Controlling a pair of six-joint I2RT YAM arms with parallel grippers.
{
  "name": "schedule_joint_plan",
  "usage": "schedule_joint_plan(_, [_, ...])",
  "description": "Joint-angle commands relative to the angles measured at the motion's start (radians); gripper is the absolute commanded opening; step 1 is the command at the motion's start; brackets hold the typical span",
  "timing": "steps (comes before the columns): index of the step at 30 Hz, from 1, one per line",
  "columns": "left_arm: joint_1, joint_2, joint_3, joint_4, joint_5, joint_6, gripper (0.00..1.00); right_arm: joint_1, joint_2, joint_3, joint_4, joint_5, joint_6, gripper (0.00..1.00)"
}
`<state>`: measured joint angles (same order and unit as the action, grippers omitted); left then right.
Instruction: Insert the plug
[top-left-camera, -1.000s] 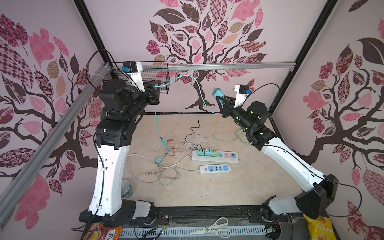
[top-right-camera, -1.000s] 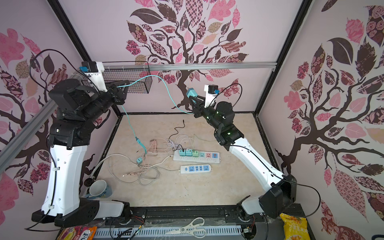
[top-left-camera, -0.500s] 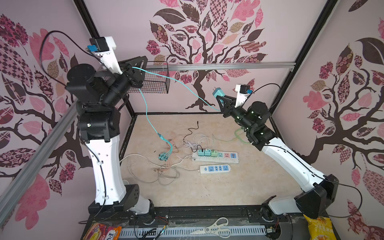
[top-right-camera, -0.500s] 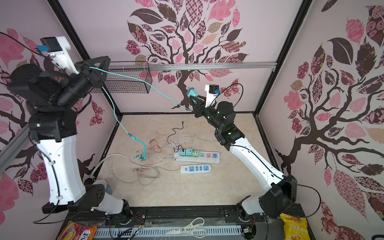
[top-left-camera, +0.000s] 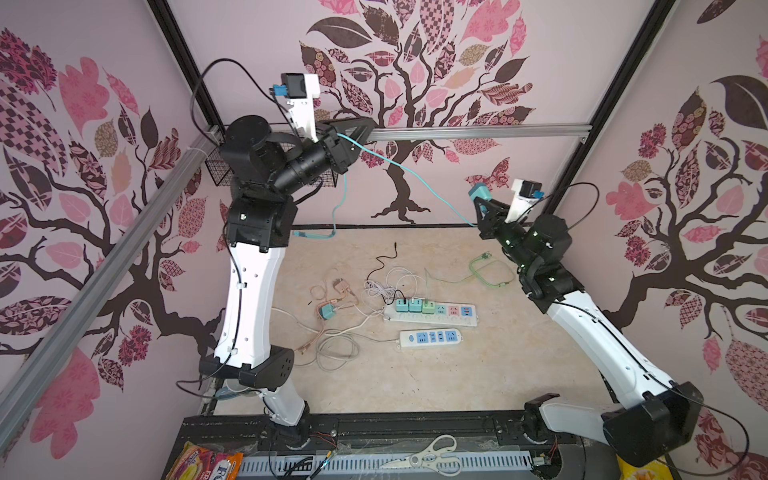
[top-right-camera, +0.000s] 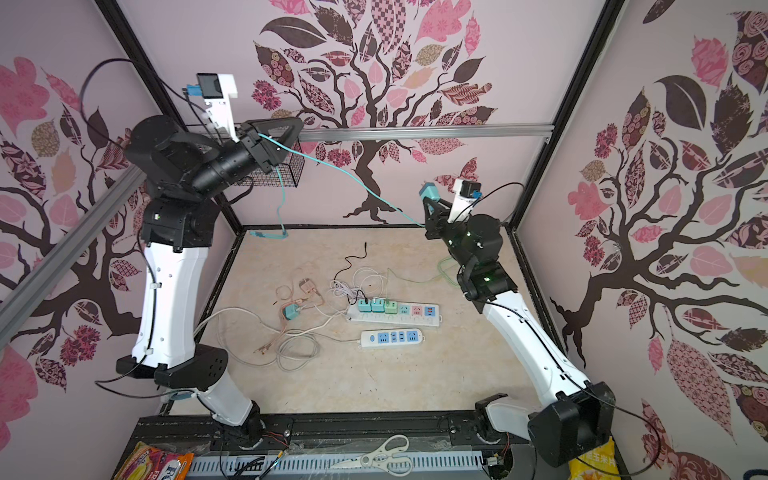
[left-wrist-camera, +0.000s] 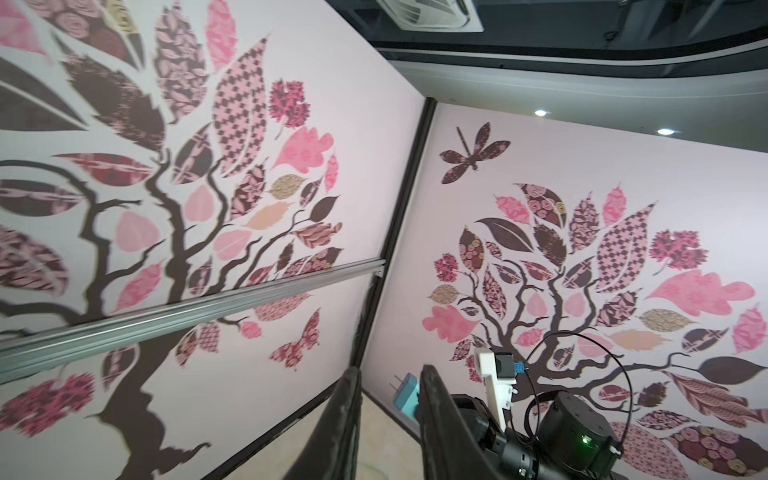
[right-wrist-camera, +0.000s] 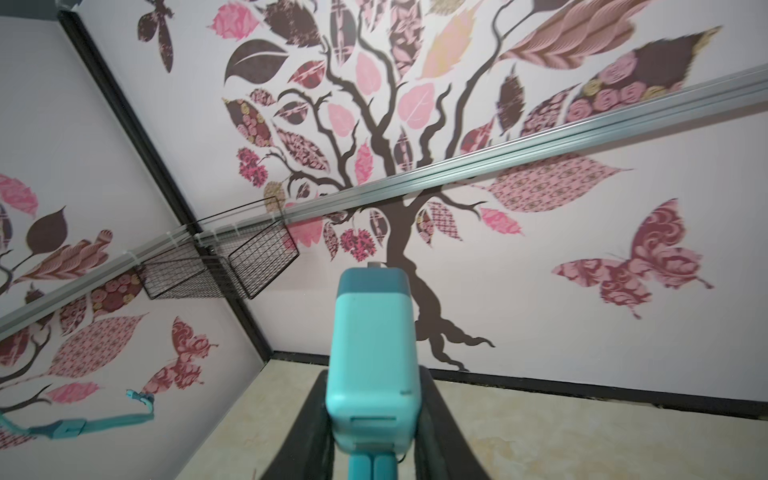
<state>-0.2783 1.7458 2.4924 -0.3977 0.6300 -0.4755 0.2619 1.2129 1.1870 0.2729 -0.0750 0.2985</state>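
In both top views my right gripper (top-left-camera: 484, 204) (top-right-camera: 432, 203) is raised at the back right, shut on a teal plug (top-left-camera: 479, 192) (top-right-camera: 428, 192) with its prongs pointing up. The right wrist view shows the plug (right-wrist-camera: 374, 353) filling the right gripper (right-wrist-camera: 374, 376). A teal cable (top-left-camera: 407, 168) (top-right-camera: 345, 172) runs from the plug up to my left gripper (top-left-camera: 360, 125) (top-right-camera: 291, 124), held high by the rail. The cable passes between its fingers near their base. In the left wrist view the left gripper (left-wrist-camera: 390, 370) shows a bare gap. A white power strip (top-left-camera: 453, 320) (top-right-camera: 415, 319) lies on the floor.
Three plugs (top-left-camera: 411, 305) sit in that strip, and a second strip with blue sockets (top-left-camera: 430, 336) lies in front. Loose white cables (top-left-camera: 332, 345), a second teal plug (top-left-camera: 327, 311) and a green cable (top-left-camera: 486, 270) clutter the floor. A wire basket (top-right-camera: 286, 168) hangs behind my left gripper.
My left arm swung up and left, then back right, carrying the cable. The cable's free end rose off the floor clutter to the back edge. The right gripper moved right and slightly down.
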Motion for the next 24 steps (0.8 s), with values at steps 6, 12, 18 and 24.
schedule_joint_plan(6, [-0.323,0.334,0.252,0.203,-0.004,-0.015,0.00,-0.182,-0.169,-0.050,-0.015,0.090,-0.009,0.00])
schedule_joint_plan(12, [-0.435,0.422,0.081,0.304,-0.001,-0.076,0.00,-0.184,-0.233,-0.061,-0.057,0.186,-0.102,0.00])
schedule_joint_plan(18, [-0.483,0.522,-0.121,0.382,0.017,-0.168,0.00,-0.183,-0.207,-0.076,-0.081,0.188,-0.117,0.00])
schedule_joint_plan(24, [-0.546,0.649,-0.075,0.318,0.093,-0.178,0.00,-0.184,-0.171,-0.077,-0.104,0.185,-0.134,0.00])
